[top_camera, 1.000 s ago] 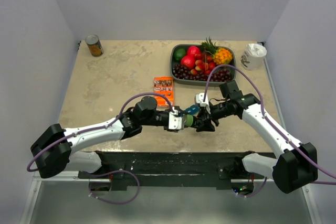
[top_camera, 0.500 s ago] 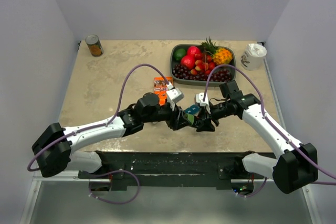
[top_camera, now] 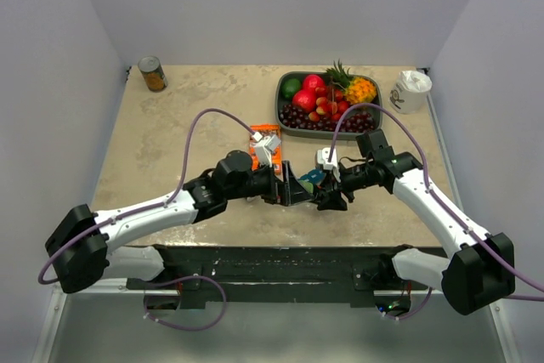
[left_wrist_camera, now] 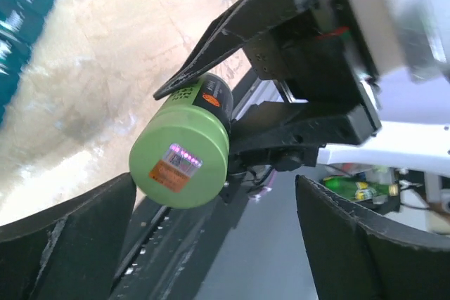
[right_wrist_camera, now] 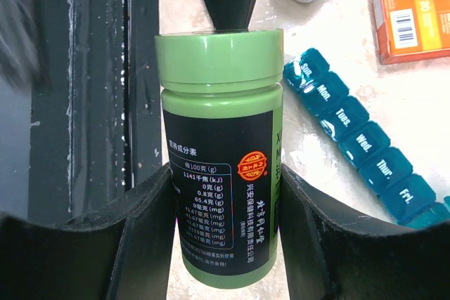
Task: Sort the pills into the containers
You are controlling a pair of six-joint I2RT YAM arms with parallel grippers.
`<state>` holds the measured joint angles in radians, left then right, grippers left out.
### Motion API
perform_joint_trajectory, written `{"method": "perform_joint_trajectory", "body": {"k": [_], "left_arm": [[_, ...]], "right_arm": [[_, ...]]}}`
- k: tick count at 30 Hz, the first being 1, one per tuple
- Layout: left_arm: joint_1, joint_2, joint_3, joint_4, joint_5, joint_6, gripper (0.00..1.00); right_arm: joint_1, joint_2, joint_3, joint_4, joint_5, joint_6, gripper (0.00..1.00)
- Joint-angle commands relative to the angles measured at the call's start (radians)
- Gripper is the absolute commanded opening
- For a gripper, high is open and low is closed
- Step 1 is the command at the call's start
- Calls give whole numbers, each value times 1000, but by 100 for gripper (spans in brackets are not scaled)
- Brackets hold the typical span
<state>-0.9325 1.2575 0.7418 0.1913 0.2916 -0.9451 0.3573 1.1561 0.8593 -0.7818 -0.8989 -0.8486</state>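
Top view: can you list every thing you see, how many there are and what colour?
can: one, orange-brown, back left corner
tray: one, grey, back of the table
fruit: many, red, green, purple, yellow, in the tray
cup: one, white, back right
box: one, orange, mid-table
pill organizer: one, teal, lying beside the bottle
bottle: one, green with black label, held in the right gripper
table: one, beige
left gripper: black, open, facing the bottle's lid
right gripper: black, shut around the bottle
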Motion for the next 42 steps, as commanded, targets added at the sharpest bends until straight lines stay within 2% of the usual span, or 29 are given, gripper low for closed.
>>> {"method": "perform_joint_trajectory", "body": {"k": [1, 3, 5, 6, 7, 12, 14, 17, 18, 21, 26, 30, 37, 40, 42], "left_arm": [[41, -121, 31, -52, 18, 217, 99], [58, -179, 22, -111, -5, 303, 99], [64, -220, 13, -153, -9, 469, 99], [64, -263, 5, -159, -6, 606, 99], [63, -288, -25, -152, 39, 676, 99], [63, -498, -228, 92, 104, 1105, 100], [64, -514, -297, 199, 106, 1181, 100], [64, -431, -253, 191, 136, 1307, 100], [64, -355, -198, 169, 159, 1360, 100], [61, -221, -113, 123, 239, 1428, 99], [54, -100, -68, 169, 297, 1485, 98], [52, -40, -7, 139, 362, 1494, 94], [32, 9, 4, 155, 412, 1457, 85], [24, 32, 13, 158, 412, 1442, 75], [23, 48, 21, 157, 409, 1431, 63]], "right_arm": [[-4, -30, 17, 44, -20, 10, 0], [-4, -30, 18, 38, -23, 3, 0], [-8, -30, 20, 30, -28, -3, 0], [-8, -29, 21, 29, -29, -4, 0], [-6, -29, 21, 29, -31, -7, 0], [-7, -24, 26, 6, -52, -35, 0], [-6, -21, 26, -7, -58, -49, 0], [-6, -21, 24, -14, -67, -61, 0], [-6, -21, 24, -16, -69, -61, 0], [-6, -21, 24, -20, -74, -67, 0], [-6, -24, 24, -25, -75, -72, 0], [-7, -24, 24, -25, -75, -73, 0], [-6, -21, 26, -25, -78, -72, 0], [-7, -19, 27, -25, -78, -72, 0], [-4, -19, 26, -27, -78, -73, 0]]}}
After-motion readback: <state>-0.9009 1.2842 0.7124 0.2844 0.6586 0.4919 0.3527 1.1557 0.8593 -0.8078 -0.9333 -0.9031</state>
